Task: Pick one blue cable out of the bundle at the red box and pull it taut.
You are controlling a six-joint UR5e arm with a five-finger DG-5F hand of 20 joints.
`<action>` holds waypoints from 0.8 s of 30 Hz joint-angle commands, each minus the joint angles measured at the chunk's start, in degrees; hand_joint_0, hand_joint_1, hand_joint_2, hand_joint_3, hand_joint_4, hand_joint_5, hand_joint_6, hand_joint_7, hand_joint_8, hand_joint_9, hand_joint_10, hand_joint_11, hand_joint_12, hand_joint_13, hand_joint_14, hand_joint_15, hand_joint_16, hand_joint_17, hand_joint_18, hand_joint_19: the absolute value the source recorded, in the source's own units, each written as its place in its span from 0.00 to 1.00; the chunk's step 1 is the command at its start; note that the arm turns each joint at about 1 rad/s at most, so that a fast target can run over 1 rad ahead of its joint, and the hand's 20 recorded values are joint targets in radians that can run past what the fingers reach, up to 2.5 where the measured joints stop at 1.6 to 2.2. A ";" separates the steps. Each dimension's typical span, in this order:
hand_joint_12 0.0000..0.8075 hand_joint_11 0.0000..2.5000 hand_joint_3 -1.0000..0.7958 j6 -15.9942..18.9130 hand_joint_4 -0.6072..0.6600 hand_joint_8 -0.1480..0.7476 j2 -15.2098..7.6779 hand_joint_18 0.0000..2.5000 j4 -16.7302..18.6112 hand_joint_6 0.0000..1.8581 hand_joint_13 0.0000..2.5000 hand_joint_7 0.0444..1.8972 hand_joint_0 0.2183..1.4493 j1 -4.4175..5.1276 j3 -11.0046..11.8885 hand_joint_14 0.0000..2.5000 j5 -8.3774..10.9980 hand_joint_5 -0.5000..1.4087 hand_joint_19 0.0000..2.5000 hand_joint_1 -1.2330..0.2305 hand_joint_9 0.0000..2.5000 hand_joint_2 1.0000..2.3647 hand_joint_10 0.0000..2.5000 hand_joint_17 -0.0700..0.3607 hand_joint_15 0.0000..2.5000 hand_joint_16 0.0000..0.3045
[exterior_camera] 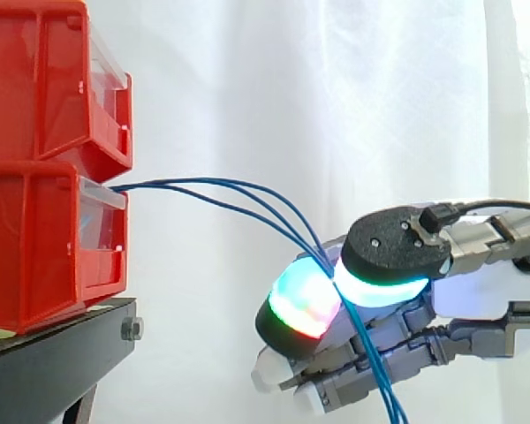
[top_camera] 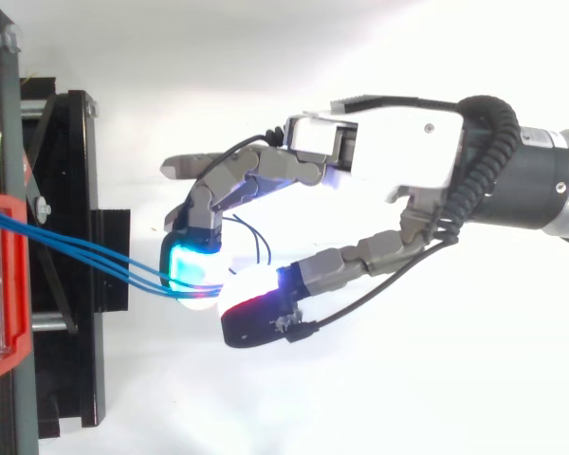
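Note:
Three thin blue cables (exterior_camera: 214,185) leave the front of the lower red box (exterior_camera: 35,247) and run right in a shallow downward arc. They pass between two glowing pads (exterior_camera: 305,300) of my hand (exterior_camera: 481,296), then hang down past the bottom edge. In the top view the cables (top_camera: 95,261) run from the red box (top_camera: 0,284) to the cyan pad (top_camera: 192,270), which presses against a white-red pad (top_camera: 256,294). My hand (top_camera: 389,142) is shut on the cables, and I cannot tell whether it pinches one or all. Its other fingers are stretched out below.
A second red box (exterior_camera: 35,79) is stacked on the lower one. Both rest on a black stand (exterior_camera: 62,353) at the left, before a white curtain (exterior_camera: 336,106). The stand (top_camera: 76,237) lies just left of the fingertips. Open space surrounds my hand.

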 commanded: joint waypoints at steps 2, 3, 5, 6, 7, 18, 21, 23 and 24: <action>0.48 0.10 0.45 0.22 0.57 0.52 0.77 0.14 -1.48 0.49 0.09 0.49 0.41 -0.26 0.00 0.00 0.00 0.18 0.01 0.17 0.24 0.02 0.00 0.48 0.00 0.20; 0.48 0.10 0.43 0.31 0.58 0.52 0.86 0.14 -1.92 0.49 0.10 0.50 0.42 -0.26 0.00 0.00 0.00 0.18 0.01 0.17 0.24 0.02 0.00 0.48 0.00 0.20; 0.48 0.10 0.40 0.22 0.59 0.52 1.21 0.15 -2.63 0.49 0.10 0.50 0.43 -0.26 0.00 0.00 0.00 0.18 0.01 0.17 0.25 0.01 0.00 0.48 0.00 0.20; 0.48 0.10 0.37 0.31 0.59 0.52 1.30 0.15 -2.80 0.49 0.11 0.49 0.44 -0.34 0.00 0.00 0.00 0.18 0.01 0.16 0.25 0.01 0.00 0.48 0.01 0.20; 0.48 0.10 0.35 0.39 0.59 0.52 1.38 0.15 -3.15 0.49 0.11 0.50 0.44 -0.34 0.00 0.00 0.00 0.18 0.01 0.16 0.25 0.01 0.00 0.48 0.00 0.20; 0.47 0.11 0.28 1.01 0.67 0.52 1.47 0.17 -4.56 0.49 0.12 0.52 0.37 -0.61 0.00 0.00 0.17 0.19 0.02 0.20 0.27 0.00 0.00 0.48 0.01 0.20; 0.48 0.10 0.28 1.01 0.68 0.53 1.47 0.16 -4.56 0.48 0.11 0.52 0.32 -0.61 0.00 0.00 0.26 0.19 0.04 0.26 0.27 0.00 0.00 0.48 0.01 0.20; 0.48 0.10 0.28 1.01 0.68 0.53 1.47 0.15 -4.56 0.48 0.11 0.51 0.29 -0.70 0.00 0.00 0.26 0.19 0.04 0.30 0.27 0.00 0.00 0.48 0.01 0.20; 0.48 0.10 0.28 1.01 0.68 0.53 1.47 0.15 -4.56 0.48 0.11 0.51 0.29 -0.70 0.00 0.00 0.17 0.19 0.04 0.32 0.27 0.00 0.00 0.49 0.01 0.20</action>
